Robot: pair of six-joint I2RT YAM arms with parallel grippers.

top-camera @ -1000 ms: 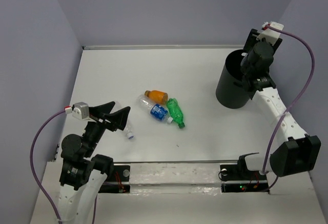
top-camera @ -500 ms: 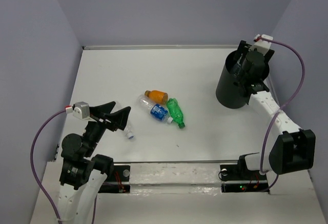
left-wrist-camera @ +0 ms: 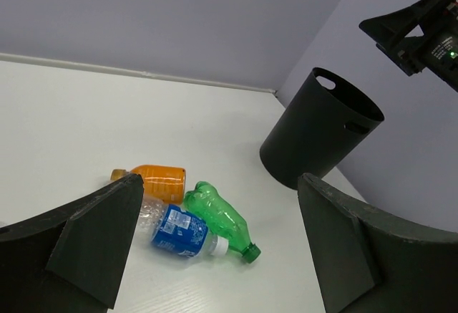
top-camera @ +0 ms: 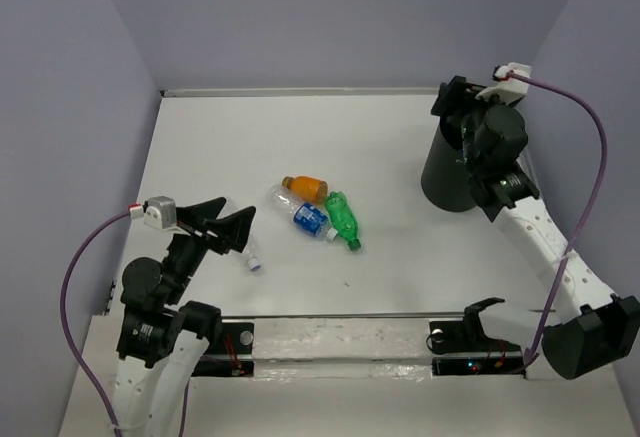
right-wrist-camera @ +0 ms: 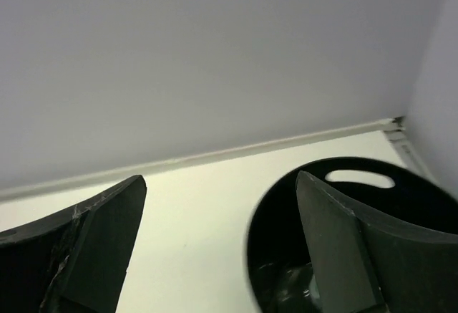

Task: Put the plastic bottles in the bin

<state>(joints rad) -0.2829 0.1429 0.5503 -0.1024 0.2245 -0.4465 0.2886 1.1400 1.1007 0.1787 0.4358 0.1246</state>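
Observation:
Three plastic bottles lie together mid-table: an orange one (top-camera: 305, 187) (left-wrist-camera: 154, 182), a green one (top-camera: 342, 217) (left-wrist-camera: 218, 218) and a clear one with a blue label (top-camera: 308, 217) (left-wrist-camera: 179, 230). A fourth, clear bottle (top-camera: 250, 255) lies just under my left gripper (top-camera: 225, 225) (left-wrist-camera: 219, 198), which is open and holds nothing. The black bin (top-camera: 445, 177) (left-wrist-camera: 318, 137) (right-wrist-camera: 343, 173) stands at the far right. My right gripper (top-camera: 455, 107) (right-wrist-camera: 220, 180) hovers open and empty over the bin's left rim. Something clear and crumpled (right-wrist-camera: 286, 284) lies at the bin's bottom.
Purple walls close the table at the back and both sides, and the bin stands near the right wall. White tabletop (top-camera: 400, 257) lies between the bottle cluster and the bin. The arm bases and a rail (top-camera: 350, 332) run along the near edge.
The right gripper has opened and the right arm has swung left across the bin's mouth. The left arm and the table bottles have not moved.

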